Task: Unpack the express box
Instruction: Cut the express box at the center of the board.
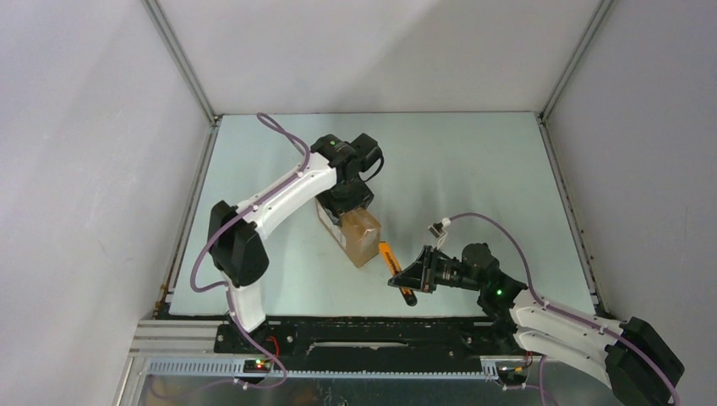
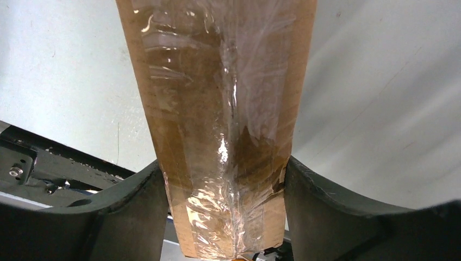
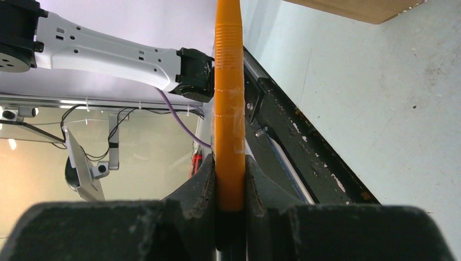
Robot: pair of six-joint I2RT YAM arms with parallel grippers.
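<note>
The left arm reaches forward from its base and bends down over the middle of the pale worktop (image 1: 473, 169). Its left hand (image 1: 348, 203) points down at the small, flat brown cardboard express box (image 1: 362, 238). In the left wrist view the box's clear-taped seam runs up between the two dark fingers (image 2: 136, 209), which sit against its two long sides with no gap showing, so the hand grips it.

The right arm comes in low from the near right corner, with its right hand (image 1: 404, 277) turned toward the box. This hand is clamped on a slim orange-and-black utility knife (image 3: 228, 109). The knife's far end lies just beside the box's right edge; I cannot tell whether they touch.

The box lies well apart from the white side walls (image 1: 93, 169). Bare worktop stretches behind it and to its right. The black base rail (image 1: 363, 334) runs along the near edge.
</note>
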